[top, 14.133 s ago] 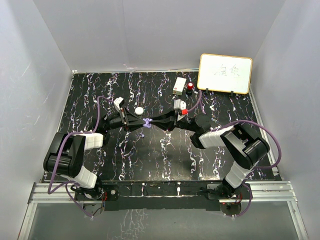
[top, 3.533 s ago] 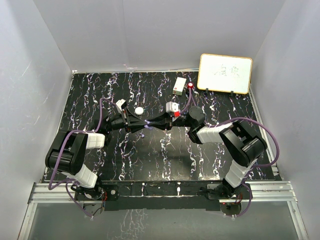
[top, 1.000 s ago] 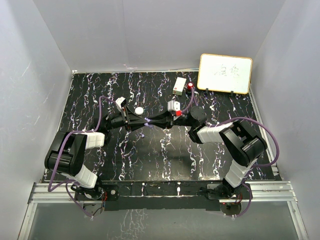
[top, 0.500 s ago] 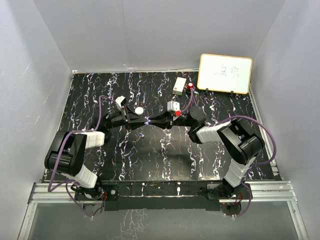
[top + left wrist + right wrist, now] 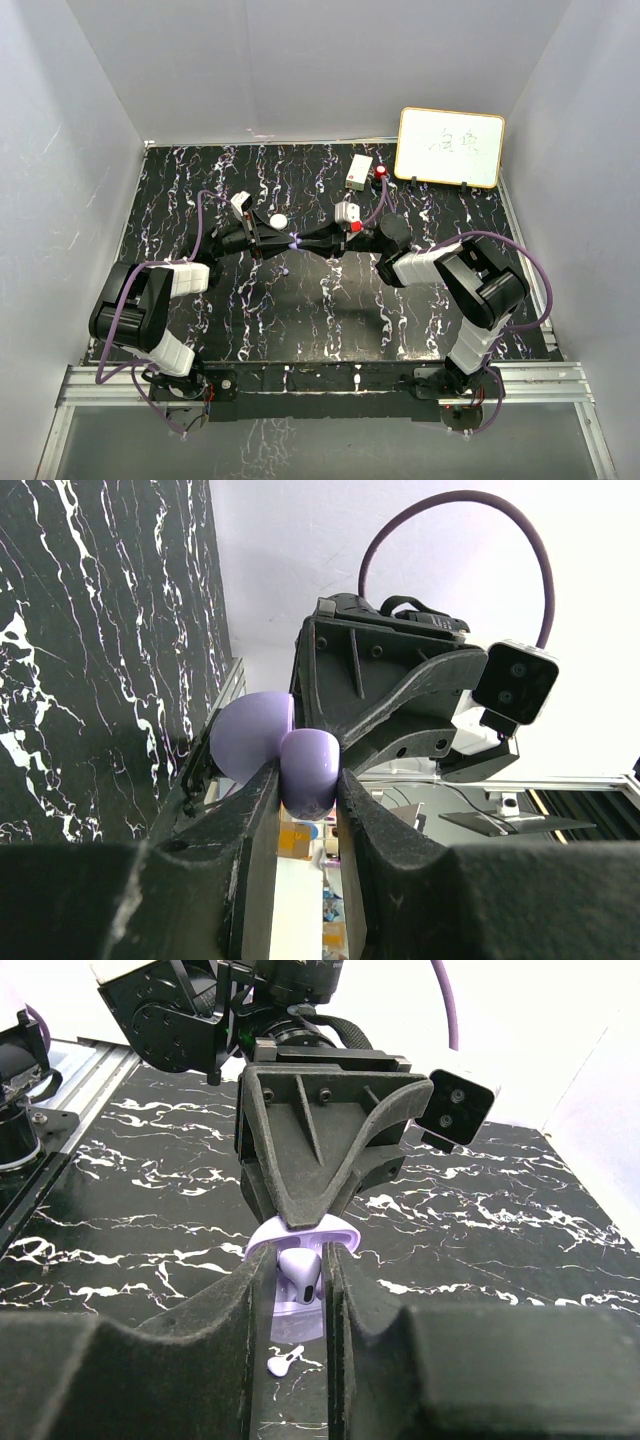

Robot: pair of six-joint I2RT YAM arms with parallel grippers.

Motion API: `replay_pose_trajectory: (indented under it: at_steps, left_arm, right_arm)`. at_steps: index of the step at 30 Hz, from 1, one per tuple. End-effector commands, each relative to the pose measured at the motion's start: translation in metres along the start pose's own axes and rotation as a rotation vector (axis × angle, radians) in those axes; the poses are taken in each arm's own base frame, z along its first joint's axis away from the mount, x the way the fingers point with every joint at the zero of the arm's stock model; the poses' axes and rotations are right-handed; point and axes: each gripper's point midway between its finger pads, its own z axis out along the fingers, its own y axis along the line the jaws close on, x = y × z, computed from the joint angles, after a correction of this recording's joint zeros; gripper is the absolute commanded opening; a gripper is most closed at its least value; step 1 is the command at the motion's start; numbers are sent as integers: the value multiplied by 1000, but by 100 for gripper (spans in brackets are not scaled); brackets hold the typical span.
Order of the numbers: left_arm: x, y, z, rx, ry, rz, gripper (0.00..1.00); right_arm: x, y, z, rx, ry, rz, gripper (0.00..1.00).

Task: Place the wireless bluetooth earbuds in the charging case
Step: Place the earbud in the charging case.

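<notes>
The right fingers are opening around a tiny earbud that looks light and slippery, best pinched by its fat sides, right at the open purple charging case squeezed tight by the left fingers above the bench, where another earbud lies.

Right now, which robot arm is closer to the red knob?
Right. The right arm passes just in front of the knob, and the right end effector is at the case left of it. The left end effector meets it there, with the left arm farther left.
</notes>
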Motion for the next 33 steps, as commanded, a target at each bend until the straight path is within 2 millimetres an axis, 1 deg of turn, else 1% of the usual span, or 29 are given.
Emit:
replay_pose_trajectory:
  at_steps: [1,2,4,5,13,15,16,22,33]
  left_arm:
    - [4,-26,0,57,15,93,0]
    - [4,-26,0,57,15,94,0]
    - [4,-26,0,57,16,94,0]
    - [4,-26,0,58,14,94,0]
    - [4,-23,0,53,14,89,0]
    - [3,-21,0,51,14,85,0]
    - [4,-20,0,51,14,85,0]
    - [2,-11,1,40,14,66,0]
    - [-5,-8,5,63,17,71,0]
  right_arm:
    - [-5,-4,-2,21,-15,-20,24]
    - [-5,-4,-2,22,-16,-20,25]
    - [-6,-5,-3,26,-17,-23,32]
    - [-6,-5,-2,25,-18,-23,33]
    - [-6,-8,-5,37,-18,-25,35]
    - [-19,-10,-5,42,-37,-52,37]
    - [-21,-10,-5,42,-39,-55,37]
    - [-28,-12,-9,52,-44,-65,39]
    - [-39,-12,-20,87,-45,-79,41]
